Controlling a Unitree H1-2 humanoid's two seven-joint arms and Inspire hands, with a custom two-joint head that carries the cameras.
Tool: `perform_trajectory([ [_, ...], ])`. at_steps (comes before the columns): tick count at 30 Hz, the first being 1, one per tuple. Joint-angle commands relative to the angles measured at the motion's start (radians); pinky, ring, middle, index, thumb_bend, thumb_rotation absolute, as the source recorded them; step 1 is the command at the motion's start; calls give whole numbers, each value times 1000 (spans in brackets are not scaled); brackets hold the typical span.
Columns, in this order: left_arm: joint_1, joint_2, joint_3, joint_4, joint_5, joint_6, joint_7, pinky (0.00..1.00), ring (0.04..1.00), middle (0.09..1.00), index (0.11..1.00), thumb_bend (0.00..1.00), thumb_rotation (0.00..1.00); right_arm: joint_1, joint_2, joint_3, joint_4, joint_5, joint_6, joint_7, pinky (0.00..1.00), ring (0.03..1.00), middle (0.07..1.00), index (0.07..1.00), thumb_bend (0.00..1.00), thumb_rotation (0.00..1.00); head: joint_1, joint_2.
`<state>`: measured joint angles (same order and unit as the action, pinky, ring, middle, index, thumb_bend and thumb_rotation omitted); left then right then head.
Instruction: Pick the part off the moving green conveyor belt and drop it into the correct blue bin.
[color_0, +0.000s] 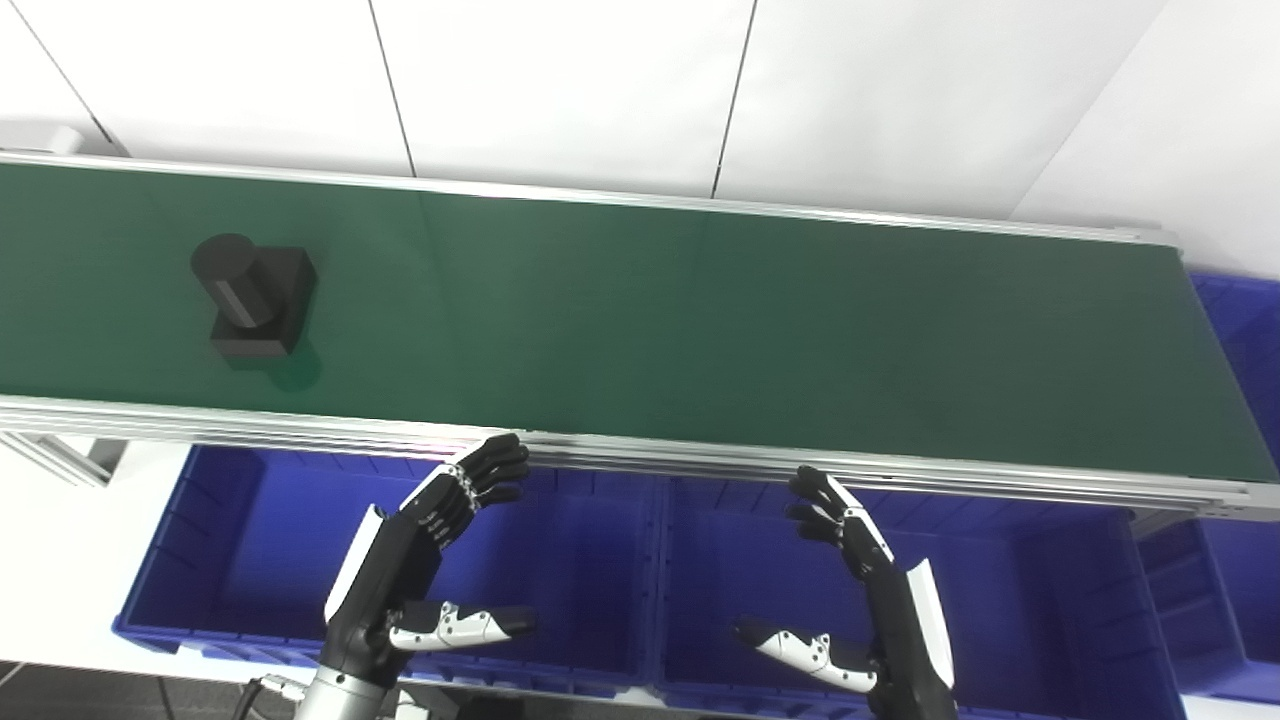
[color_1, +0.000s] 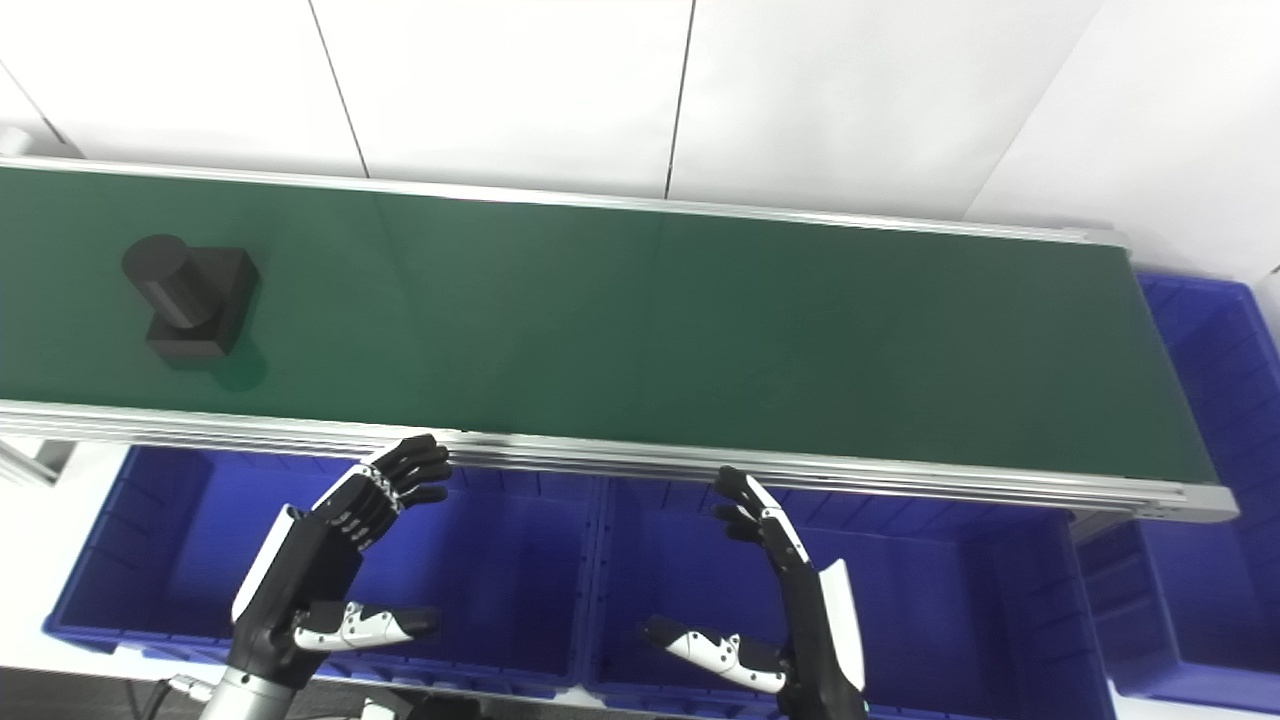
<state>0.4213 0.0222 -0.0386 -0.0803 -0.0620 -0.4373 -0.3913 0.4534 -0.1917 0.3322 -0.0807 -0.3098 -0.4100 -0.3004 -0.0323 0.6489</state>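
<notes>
A black part (color_0: 252, 295), a cylinder standing on a square block, sits on the green conveyor belt (color_0: 700, 320) at its far left. It also shows in the right eye view (color_1: 190, 296). My left hand (color_0: 420, 570) is open and empty, held over the left blue bin (color_0: 230, 540) just below the belt's near rail. My right hand (color_0: 860, 600) is open and empty over the middle blue bin (color_0: 1020, 600). Both hands are well right of the part and apart from it.
The belt's aluminium near rail (color_0: 700, 460) runs just above my fingertips. A third blue bin (color_0: 1240, 560) stands at the belt's right end. A white wall (color_0: 640, 90) rises behind the belt.
</notes>
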Motion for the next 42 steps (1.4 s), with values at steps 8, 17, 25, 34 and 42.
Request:
perform_trajectory([
  [8, -65, 4, -18, 21, 2, -32, 12, 789, 823, 839, 835, 890, 270, -25, 3, -6, -14, 22, -60, -47, 712, 763, 821, 859, 797, 356, 20, 10],
  [17, -41, -16, -47, 4, 25, -33, 49, 777, 816, 837, 832, 900, 289, -21, -37, 0, -23, 18, -60, -43, 727, 780, 842, 881, 769, 399, 56, 22],
  [25, -8, -9, -66, -20, 41, -33, 84, 775, 816, 840, 837, 900, 286, -19, -48, 21, -20, 4, -60, -45, 741, 784, 853, 886, 752, 399, 43, 1],
  [34, 5, -4, -86, -16, 74, -33, 134, 765, 815, 839, 836, 910, 297, -22, -72, 13, -49, 38, -59, -12, 769, 806, 860, 887, 768, 383, 64, -15],
  [42, 7, 7, -159, 3, 169, -33, 268, 708, 779, 804, 813, 920, 340, -83, -83, -36, -179, 47, -59, 53, 784, 816, 870, 899, 757, 371, 274, -52],
])
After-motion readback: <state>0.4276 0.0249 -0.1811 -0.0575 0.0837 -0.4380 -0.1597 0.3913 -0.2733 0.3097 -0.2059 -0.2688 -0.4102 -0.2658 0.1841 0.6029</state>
